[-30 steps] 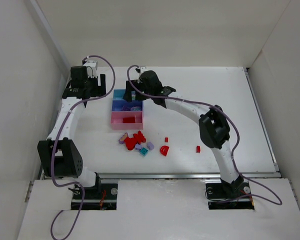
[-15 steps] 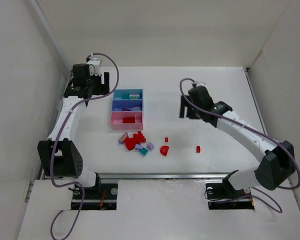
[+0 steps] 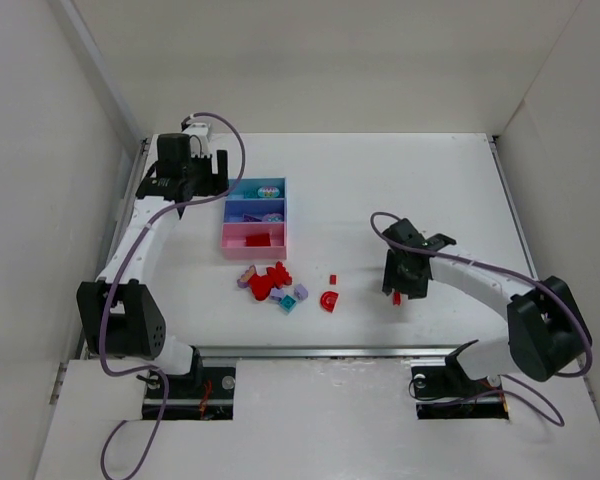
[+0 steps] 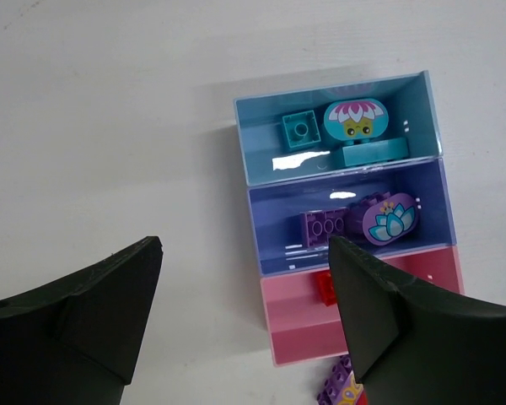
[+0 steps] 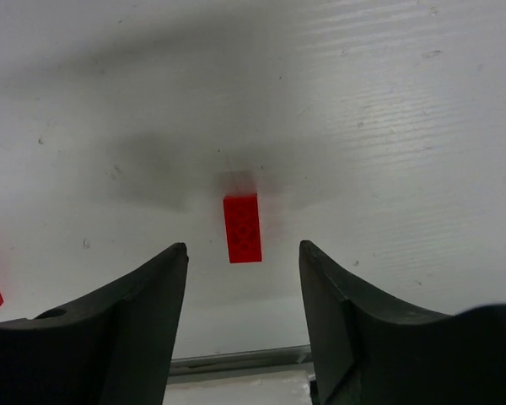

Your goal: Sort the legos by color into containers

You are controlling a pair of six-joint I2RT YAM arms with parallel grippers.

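From above, the left gripper [image 3: 212, 176] hangs beside the far end of three joined shallow plastic trays [image 3: 253, 252]. The right gripper [image 3: 403, 283] hovers low over a small red rectangular plastic brick [image 3: 396, 297]. A cluster of red, teal and lilac plastic bricks [image 3: 272, 284] lies well to its left.

In the left wrist view, the fingers are spread wide around nothing. Ahead and to the right, the light blue tray [image 4: 261, 152] holds teal pieces, the purple-blue tray [image 4: 274, 240] lilac ones and the pink tray [image 4: 295, 325] a red one.

In the right wrist view, the jaws are spread. The red brick lies flat between the fingertips, untouched.
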